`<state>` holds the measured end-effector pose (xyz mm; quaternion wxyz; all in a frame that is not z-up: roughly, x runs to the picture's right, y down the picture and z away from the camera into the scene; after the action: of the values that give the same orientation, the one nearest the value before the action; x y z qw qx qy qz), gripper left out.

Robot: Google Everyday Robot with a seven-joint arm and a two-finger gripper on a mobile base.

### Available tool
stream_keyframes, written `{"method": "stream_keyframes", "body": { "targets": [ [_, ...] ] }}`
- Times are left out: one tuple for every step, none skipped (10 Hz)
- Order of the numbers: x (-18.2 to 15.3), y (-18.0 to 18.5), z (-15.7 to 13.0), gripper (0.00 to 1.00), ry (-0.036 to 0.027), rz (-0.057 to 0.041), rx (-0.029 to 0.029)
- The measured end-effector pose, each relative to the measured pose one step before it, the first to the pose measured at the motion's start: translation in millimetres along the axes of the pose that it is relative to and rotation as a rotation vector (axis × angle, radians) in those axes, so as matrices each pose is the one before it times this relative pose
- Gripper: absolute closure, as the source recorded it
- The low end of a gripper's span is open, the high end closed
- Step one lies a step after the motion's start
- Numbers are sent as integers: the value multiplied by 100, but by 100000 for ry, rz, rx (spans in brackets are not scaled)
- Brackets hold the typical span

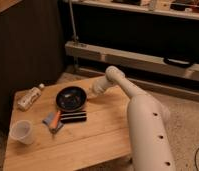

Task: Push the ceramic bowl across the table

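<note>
The ceramic bowl (71, 98) is a shallow black bowl with a glossy rim, sitting on the far middle of the light-brown wooden table (100, 135). My gripper (93, 93) is at the end of the white arm, low over the table, right against the bowl's right rim. The arm reaches in from the lower right.
A light plastic bottle (29, 97) lies at the table's far left. A translucent plastic cup (21, 131) stands at the front left. A black bar (73, 117) and a blue-and-orange item (54, 120) lie just in front of the bowl. A dark wall and a metal rail stand behind the table.
</note>
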<state>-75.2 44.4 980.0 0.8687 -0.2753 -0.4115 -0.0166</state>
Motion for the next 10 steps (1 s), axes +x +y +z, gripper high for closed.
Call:
{"method": "stream_keyframes", "body": {
  "targets": [
    [-313, -6, 193, 100, 158, -1418, -448],
    [-319, -12, 198, 100, 91, -1317, -463],
    [-362, -52, 186, 100, 42, -1338, -412],
    [-572, -120, 198, 100, 175, -2204, -577],
    [-788, -18, 210, 100, 290, -2754, -1001],
    [-1183, -54, 347, 100, 556, -3786, -1525],
    [-889, -145, 330, 100, 349, -2606, -1139],
    [-648, -103, 362, 100, 198, -1844, -1024],
    [-618, -100, 252, 100, 139, -1657, -1041],
    [-243, 33, 136, 100, -49, -615, -787]
  ]
}}
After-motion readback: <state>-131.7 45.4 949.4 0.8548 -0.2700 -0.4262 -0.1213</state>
